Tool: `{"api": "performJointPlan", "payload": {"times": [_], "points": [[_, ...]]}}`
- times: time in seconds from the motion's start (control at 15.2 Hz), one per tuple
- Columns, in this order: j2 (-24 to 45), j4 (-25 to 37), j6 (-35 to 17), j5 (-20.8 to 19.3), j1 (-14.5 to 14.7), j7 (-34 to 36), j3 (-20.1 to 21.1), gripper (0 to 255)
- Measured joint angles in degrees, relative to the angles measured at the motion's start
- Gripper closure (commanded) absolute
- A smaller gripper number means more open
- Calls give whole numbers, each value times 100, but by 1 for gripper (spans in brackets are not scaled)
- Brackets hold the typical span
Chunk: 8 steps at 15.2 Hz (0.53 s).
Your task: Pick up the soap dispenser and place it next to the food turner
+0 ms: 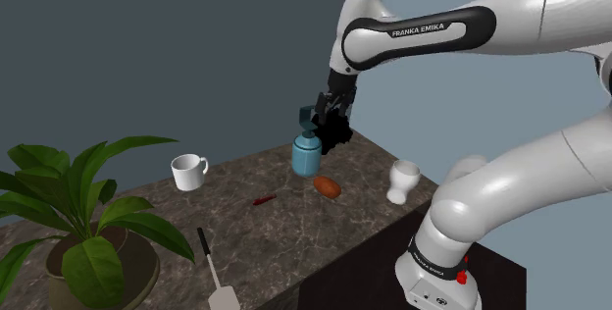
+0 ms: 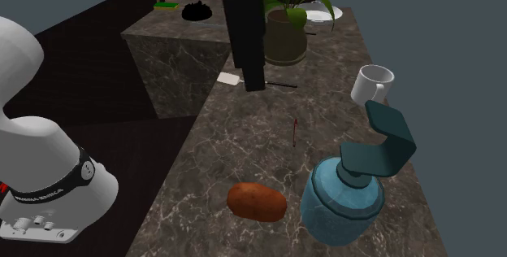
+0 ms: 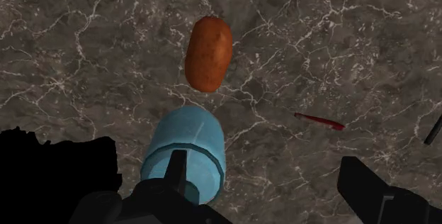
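Teal soap dispenser (image 1: 305, 156) is standing upright on the marbled counter (image 1: 245, 220), directly under my gripper (image 1: 329, 127). I am seeing its fingers standing wide apart, pinching nothing, the pump sitting by the left one. A brown oval lump (image 3: 208, 51) is lying just beyond the hand; the food turner (image 1: 211, 271) is lying well away.

Shoulder view: beside and behind the arm's base (image 1: 438, 274), looking down across the desk (image 1: 265, 234). Second exterior view: close, facing along the desk toward the plant (image 2: 296, 3). Wrist view: near, straight down. All three share the soap dispenser (image 1: 305, 154) — and the orange-brown oval (image 1: 328, 187).
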<state>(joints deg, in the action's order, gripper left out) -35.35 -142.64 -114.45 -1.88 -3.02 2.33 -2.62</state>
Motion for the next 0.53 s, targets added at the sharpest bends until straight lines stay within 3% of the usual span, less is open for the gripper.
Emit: {"api": "performJointPlan", "payload": {"times": [0.53], "points": [[1301, -3, -2015, -210, -329, 354, -146, 0]]}}
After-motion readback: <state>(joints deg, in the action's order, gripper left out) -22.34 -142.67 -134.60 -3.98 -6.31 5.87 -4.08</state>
